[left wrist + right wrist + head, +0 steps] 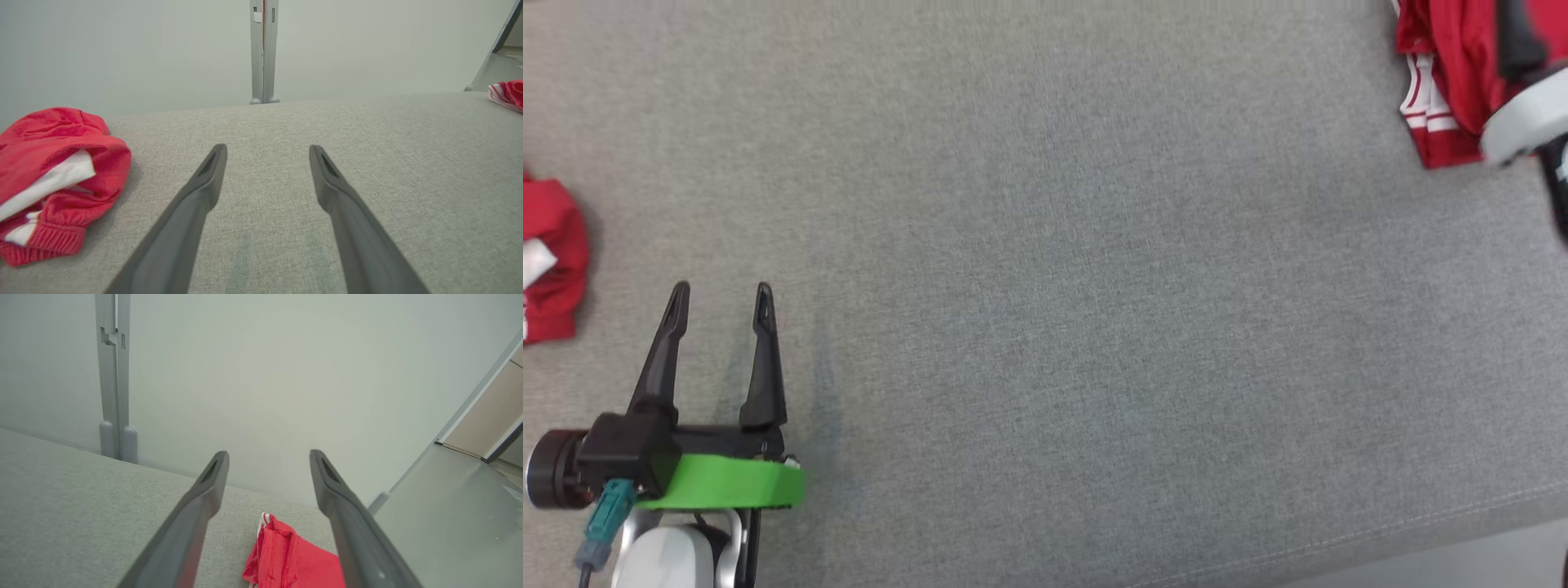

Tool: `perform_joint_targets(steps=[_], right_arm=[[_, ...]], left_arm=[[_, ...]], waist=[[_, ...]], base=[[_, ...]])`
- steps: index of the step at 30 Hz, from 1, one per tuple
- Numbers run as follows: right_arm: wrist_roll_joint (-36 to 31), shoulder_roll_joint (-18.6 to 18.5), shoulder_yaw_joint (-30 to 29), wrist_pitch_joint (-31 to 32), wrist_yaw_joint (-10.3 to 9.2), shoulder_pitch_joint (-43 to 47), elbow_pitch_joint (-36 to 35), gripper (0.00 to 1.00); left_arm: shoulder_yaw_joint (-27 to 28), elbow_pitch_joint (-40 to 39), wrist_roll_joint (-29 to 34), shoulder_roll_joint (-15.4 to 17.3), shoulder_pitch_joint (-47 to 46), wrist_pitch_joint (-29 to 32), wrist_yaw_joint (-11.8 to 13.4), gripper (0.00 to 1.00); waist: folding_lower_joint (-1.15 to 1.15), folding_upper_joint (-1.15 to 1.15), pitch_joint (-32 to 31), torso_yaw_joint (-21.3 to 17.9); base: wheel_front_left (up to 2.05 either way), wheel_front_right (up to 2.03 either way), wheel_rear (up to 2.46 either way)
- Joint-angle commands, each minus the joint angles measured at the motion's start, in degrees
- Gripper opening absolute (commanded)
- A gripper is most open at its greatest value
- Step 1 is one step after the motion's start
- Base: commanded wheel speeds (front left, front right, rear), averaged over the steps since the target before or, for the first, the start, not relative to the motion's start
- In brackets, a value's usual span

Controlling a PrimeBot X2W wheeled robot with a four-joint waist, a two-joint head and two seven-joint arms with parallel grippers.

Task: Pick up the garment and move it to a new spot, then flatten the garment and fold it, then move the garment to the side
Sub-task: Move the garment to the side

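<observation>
The right claw (pixel 268 454), spread wide over the red garment (pixel 294 559), should descend straight and pinch one thick fold.

Two crumpled red cloth garments with white trim: the left garment (pixel 551 261) at the left edge, the right garment (pixel 1445 73) at the far right corner. One broad grey woven fabric surface (pixel 1045 245) bears both. Two grippers: the left gripper (pixel 721 306) and the right gripper (pixel 269 461), each with two long dark fingers, four in all. One green band (pixel 727 482) and one teal plug (pixel 605 518) at the left wrist. One grey metal post (pixel 264 53) of two upright bars stands beyond the far edge.
</observation>
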Motion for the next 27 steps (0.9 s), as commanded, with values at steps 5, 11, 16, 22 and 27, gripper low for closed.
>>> perform_joint_targets(steps=[5,11,16,22,27], right_arm=[[-1.96,4.63,-3.35,-0.15,-0.11,10.17,-6.34,1.0],[-2.49,7.97,-6.22,-0.15,-0.11,20.83,-11.76,1.0],[-2.81,10.72,-8.96,-0.14,-0.11,29.91,-15.77,1.0],[-3.72,14.28,-11.45,-0.16,-0.11,39.08,-20.83,1.0],[-4.7,17.0,-12.65,-0.16,-0.11,44.53,-24.39,1.0]], left_arm=[[1.81,0.65,-0.31,-1.04,3.1,0.01,0.24,1.0],[2.51,1.41,-0.5,-1.95,5.01,0.01,0.02,1.0],[2.4,2.61,-0.6,-2.57,6.21,0.01,-0.16,1.0],[2.64,3.62,-0.63,-3.0,6.96,0.01,-0.33,1.0],[2.67,4.62,-0.55,-3.15,7.38,0.01,-0.34,1.0]], waist=[[0.0,0.0,-8.26,3.32],[0.0,0.0,-11.93,5.18],[0.0,0.0,-14.5,6.71],[0.0,0.0,-16.13,7.59],[0.0,0.0,-17.38,7.93]], base=[[0.0,0.0,0.0],[0.0,0.0,0.0],[0.0,0.0,0.0],[0.0,0.0,0.0],[0.0,0.0,0.0]])
